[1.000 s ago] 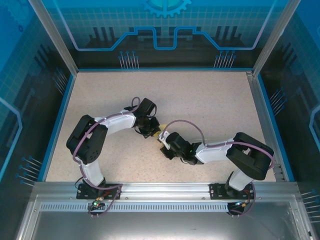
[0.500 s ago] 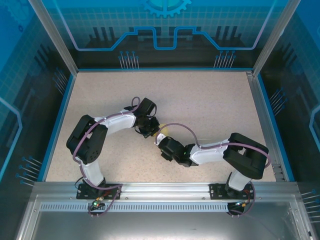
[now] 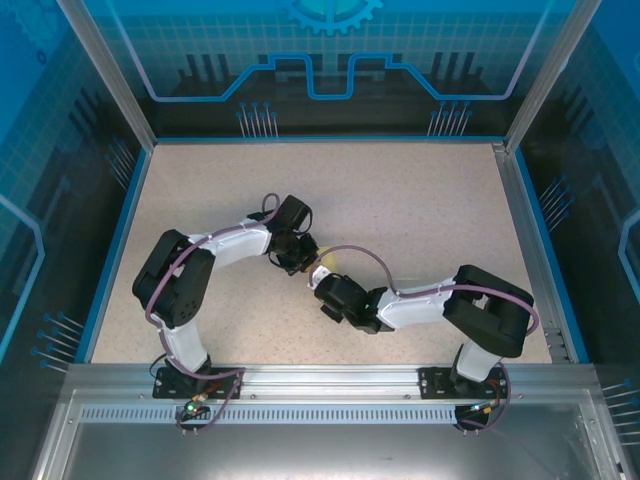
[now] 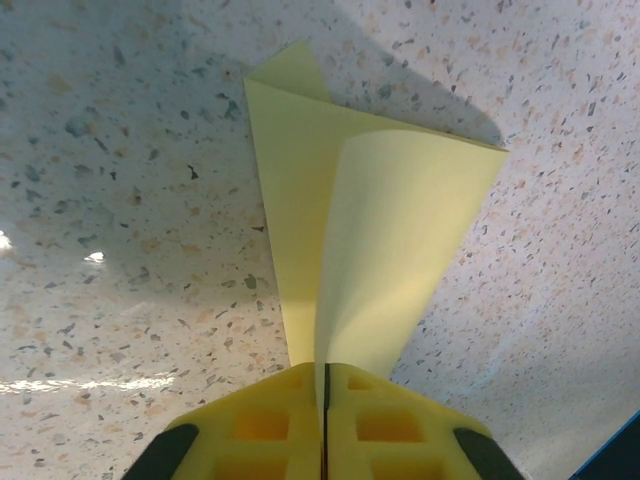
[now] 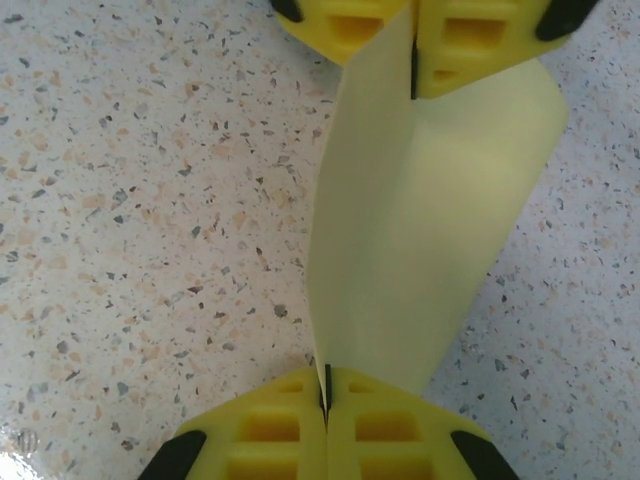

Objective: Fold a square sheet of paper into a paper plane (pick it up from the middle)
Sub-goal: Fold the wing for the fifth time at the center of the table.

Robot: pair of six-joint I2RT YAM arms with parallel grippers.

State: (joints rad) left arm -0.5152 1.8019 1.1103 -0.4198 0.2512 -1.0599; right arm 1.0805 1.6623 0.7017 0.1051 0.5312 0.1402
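Observation:
The yellow paper plane (image 4: 380,230) is a narrow folded piece, tapered toward my left gripper (image 4: 325,375), whose yellow jaws are shut on its narrow end. In the right wrist view the same paper (image 5: 420,220) stretches between my right gripper (image 5: 325,385), shut on its near edge, and the left gripper (image 5: 413,70) pinching the far end. From above, both grippers meet nose to nose mid-table, the left gripper (image 3: 304,260) up-left of the right gripper (image 3: 319,282). A sliver of yellow paper (image 3: 325,264) peeks out between them. The paper hangs just above the speckled tabletop (image 3: 400,200).
The table is bordered by a blue rim (image 3: 120,250) and a metal frame (image 3: 530,220). Open tabletop lies behind and beside the arms. Both arm bases sit on the aluminium rail (image 3: 330,378) at the near edge.
My right gripper has slid slightly left toward the left gripper and closed its jaws on the paper. The left arm has stayed in place, still pinching the paper.

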